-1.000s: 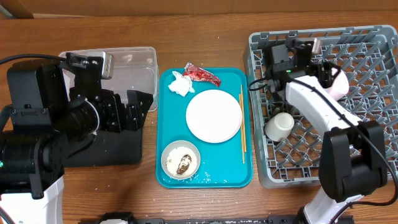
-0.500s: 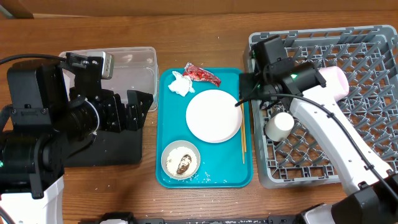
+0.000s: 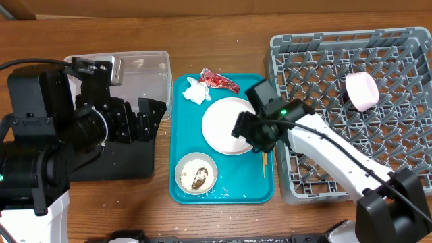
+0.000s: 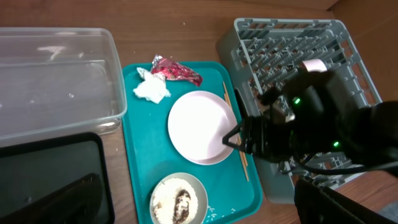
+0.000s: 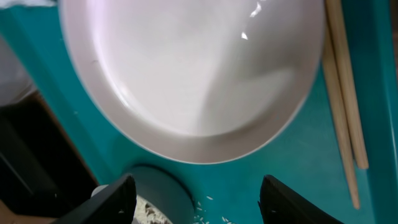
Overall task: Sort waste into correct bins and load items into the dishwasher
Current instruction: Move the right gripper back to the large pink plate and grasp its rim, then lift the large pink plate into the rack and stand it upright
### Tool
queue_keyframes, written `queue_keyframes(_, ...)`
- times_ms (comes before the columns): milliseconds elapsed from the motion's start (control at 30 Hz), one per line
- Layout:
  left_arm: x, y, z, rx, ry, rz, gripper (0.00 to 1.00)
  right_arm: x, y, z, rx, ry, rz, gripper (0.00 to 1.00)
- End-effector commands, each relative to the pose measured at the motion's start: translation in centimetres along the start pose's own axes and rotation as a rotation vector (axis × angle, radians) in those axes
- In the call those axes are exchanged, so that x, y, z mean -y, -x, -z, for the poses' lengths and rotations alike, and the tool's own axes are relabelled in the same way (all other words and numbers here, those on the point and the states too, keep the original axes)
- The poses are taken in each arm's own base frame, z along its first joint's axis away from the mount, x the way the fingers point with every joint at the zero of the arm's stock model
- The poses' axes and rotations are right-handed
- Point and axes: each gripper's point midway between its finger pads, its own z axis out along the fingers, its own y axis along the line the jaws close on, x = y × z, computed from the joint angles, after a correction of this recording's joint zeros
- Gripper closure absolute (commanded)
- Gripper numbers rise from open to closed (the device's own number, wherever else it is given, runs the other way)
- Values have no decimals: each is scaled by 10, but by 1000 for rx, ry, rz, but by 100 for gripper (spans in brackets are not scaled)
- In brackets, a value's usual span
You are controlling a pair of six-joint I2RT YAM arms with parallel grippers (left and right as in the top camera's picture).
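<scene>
The whitish-pink plate (image 3: pixel 225 121) lies on the teal tray (image 3: pixel 229 185), with the red wrapper (image 3: pixel 219 81) and the white tissue wad (image 3: pixel 196 92) behind it. The cream bowl (image 3: pixel 196 173) in front holds rice grains and a brown scrap. The chopsticks (image 3: pixel 264 163) lie along the tray's right side. My right gripper (image 3: pixel 246 136) is open and empty, low over the plate's near right edge. In the right wrist view the gripper (image 5: pixel 196 199) stands wide over the plate (image 5: pixel 193 68). My left gripper (image 3: pixel 138 118) is open and empty over the black tray (image 3: pixel 121 165). A pink cup (image 3: pixel 361 91) lies in the grey rack (image 3: pixel 405 155).
The clear tub (image 3: pixel 145 77) stands behind the black tray at the left. Loose rice grains (image 5: pixel 214 214) lie on the teal tray by the bowl (image 5: pixel 158 196). My right arm (image 3: pixel 324 145) crosses the rack from its right front corner to its left side. Bare wood table surrounds everything.
My right arm has swung left out of the rack and down over the plate's right edge. The white cup seen in the rack earlier is now covered by the arm. The left arm has not moved.
</scene>
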Motion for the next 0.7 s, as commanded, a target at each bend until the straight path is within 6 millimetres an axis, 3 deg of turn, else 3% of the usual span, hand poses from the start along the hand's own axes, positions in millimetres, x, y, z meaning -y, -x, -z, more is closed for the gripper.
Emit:
queue_keyframes(0,1,3,2,11,-6,12,0,20,-2,-16,17,-47,-173,34)
queue_keyframes(233,1,3,2,11,-6,12,0,37,-6,-39,-4,-116,-221,37)
queue_keyframes(333,1,3,2,11,-6,12,0,37,-4,-53,-14,-120,-243,53)
queue_keyframes(500,1,3,2,11,-6,12,0,42,-10,-64,-60,-142,-271,59)
queue_keyframes(600,1,3,2,11,-6,12,0,42,-10,-63,-60,-141,-273,76)
queue_keyframes(667,1,3,2,11,-6,12,0,42,-12,-63,-66,-141,-274,94)
